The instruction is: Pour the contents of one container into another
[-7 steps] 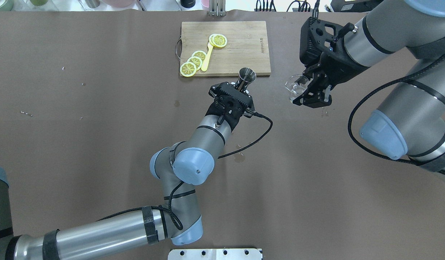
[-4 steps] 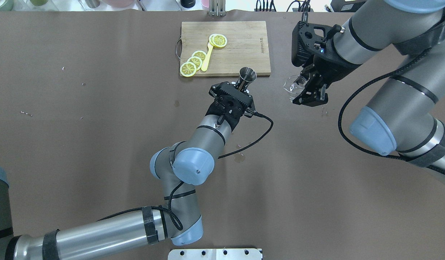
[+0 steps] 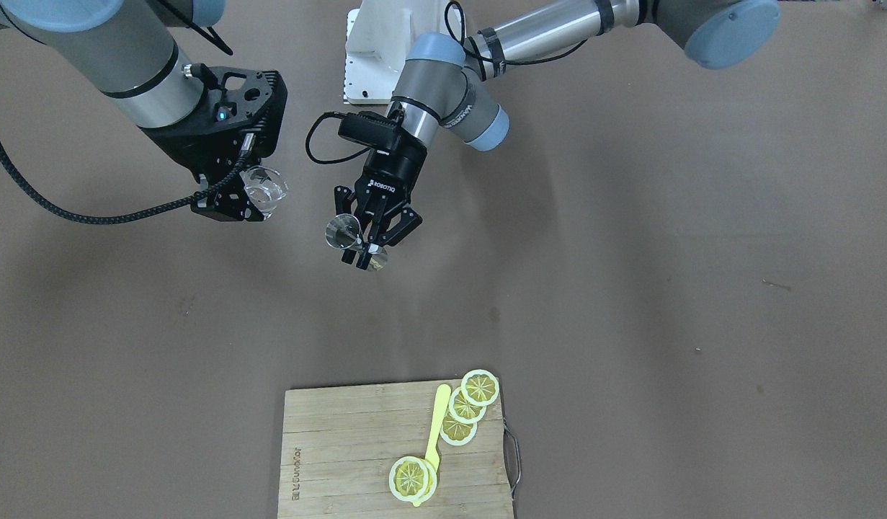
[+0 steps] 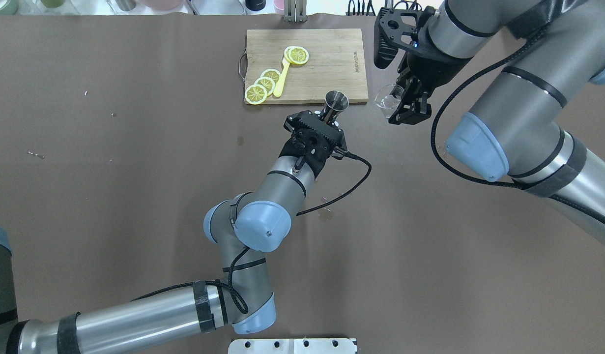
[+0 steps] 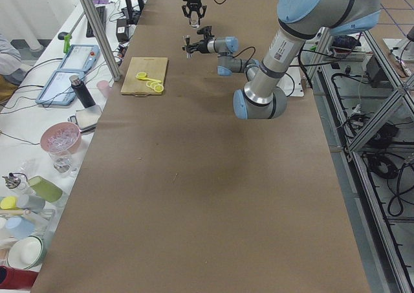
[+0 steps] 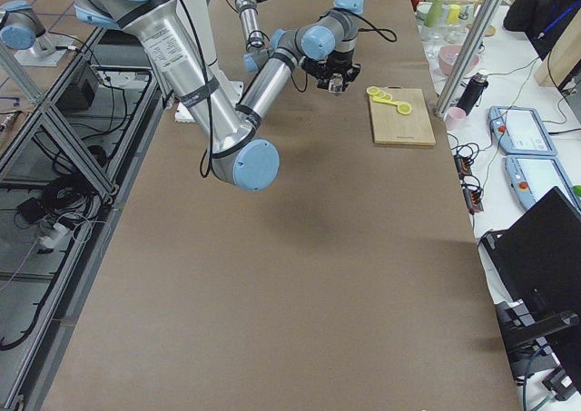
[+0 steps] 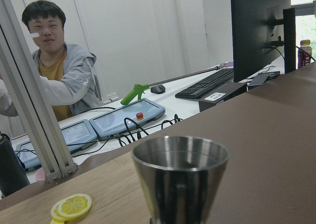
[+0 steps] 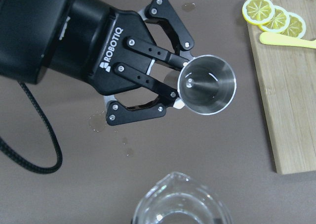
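Note:
A steel jigger (image 4: 336, 102) is held upright above the table, just in front of the cutting board, with my left gripper (image 4: 327, 116) shut around its waist. The right wrist view looks down into its empty-looking cup (image 8: 207, 84) between the black fingers (image 8: 148, 50). The left wrist view shows its rim (image 7: 180, 155) close up. My right gripper (image 4: 407, 109) is shut on a clear glass pitcher (image 4: 386, 100) with some clear liquid, raised to the right of the jigger and apart from it. Its spout edge (image 8: 180, 204) sits at that view's bottom.
A wooden cutting board (image 4: 327, 64) with several lemon slices (image 4: 263, 84) and a yellow pick (image 4: 281, 78) lies beyond the jigger. Small wet spots (image 4: 326, 214) mark the brown table cover. Cups and bottles (image 5: 58, 144) stand off the table's far side.
My right arm has carried the glass pitcher a little closer to the jigger. The left arm and the jigger have stayed still.

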You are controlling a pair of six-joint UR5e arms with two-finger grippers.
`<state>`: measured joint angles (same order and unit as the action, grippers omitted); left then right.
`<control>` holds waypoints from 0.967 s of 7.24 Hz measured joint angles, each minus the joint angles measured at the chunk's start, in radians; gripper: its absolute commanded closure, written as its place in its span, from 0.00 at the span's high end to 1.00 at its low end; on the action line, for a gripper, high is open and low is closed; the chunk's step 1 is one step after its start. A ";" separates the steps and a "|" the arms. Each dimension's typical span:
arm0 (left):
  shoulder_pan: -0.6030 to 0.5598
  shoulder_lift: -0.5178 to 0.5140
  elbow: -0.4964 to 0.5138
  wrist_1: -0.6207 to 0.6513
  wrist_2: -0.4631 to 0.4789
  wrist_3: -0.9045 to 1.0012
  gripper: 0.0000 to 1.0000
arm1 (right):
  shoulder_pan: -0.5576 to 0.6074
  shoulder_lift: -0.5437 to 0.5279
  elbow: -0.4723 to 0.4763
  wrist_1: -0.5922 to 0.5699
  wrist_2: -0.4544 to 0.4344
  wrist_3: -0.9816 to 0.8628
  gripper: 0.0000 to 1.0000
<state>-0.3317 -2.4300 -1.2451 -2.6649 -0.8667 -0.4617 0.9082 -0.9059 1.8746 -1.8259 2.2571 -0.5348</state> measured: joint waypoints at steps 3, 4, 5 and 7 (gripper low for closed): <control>-0.001 0.000 -0.002 -0.001 0.000 0.000 0.00 | 0.018 0.097 -0.102 -0.027 0.001 -0.016 0.00; -0.001 0.000 -0.002 -0.001 0.000 0.000 0.00 | 0.018 0.120 -0.132 -0.028 0.001 -0.017 0.00; -0.001 0.000 -0.002 -0.001 0.000 0.000 0.00 | 0.018 0.134 -0.154 -0.029 0.000 -0.018 0.00; 0.000 0.002 -0.003 -0.001 0.000 0.000 0.00 | 0.015 0.153 -0.174 -0.037 -0.005 -0.019 0.00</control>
<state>-0.3321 -2.4283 -1.2482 -2.6661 -0.8667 -0.4614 0.9236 -0.7531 1.7004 -1.8625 2.2524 -0.5543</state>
